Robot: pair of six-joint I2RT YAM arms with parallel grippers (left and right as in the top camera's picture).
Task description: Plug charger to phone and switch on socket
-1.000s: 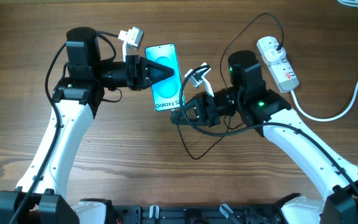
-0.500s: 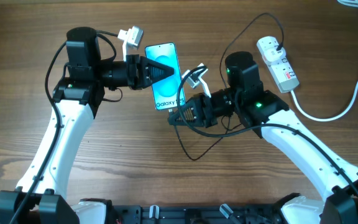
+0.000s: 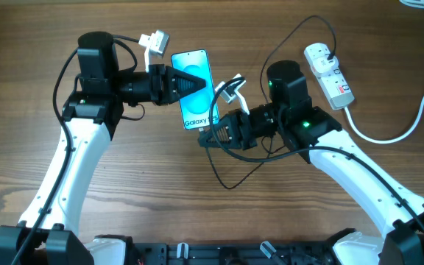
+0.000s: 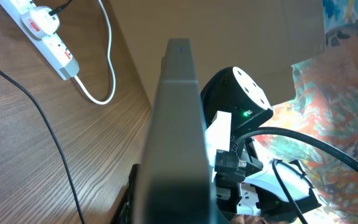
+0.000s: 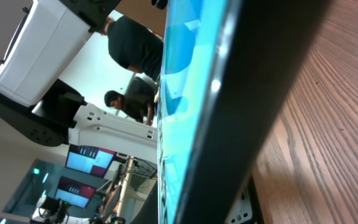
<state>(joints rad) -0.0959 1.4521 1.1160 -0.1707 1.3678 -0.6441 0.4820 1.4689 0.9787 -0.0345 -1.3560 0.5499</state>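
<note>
The phone (image 3: 199, 110) is held face up well above the table's middle, cyan screen showing and its text strip at the near end. My left gripper (image 3: 194, 83) reaches in from the left and is shut on the phone's upper half. In the left wrist view the phone (image 4: 176, 124) is edge-on and fills the centre. My right gripper (image 3: 209, 137) is shut at the phone's near end, with the thin black charger cable (image 3: 230, 184) trailing from it in a loop. The phone's dark edge (image 5: 247, 99) fills the right wrist view, hiding the connector tip. The white socket (image 3: 330, 73) lies at the back right.
A thick white cord (image 3: 411, 125) runs from the socket along the right side of the table. The black cable climbs from the loop past the right arm to a plug at the socket's far end (image 3: 316, 53). The socket (image 4: 42, 28) also shows in the left wrist view.
My right gripper has shifted slightly left, closer to the phone's near end, then stopped. The left gripper and phone have not moved.
</note>
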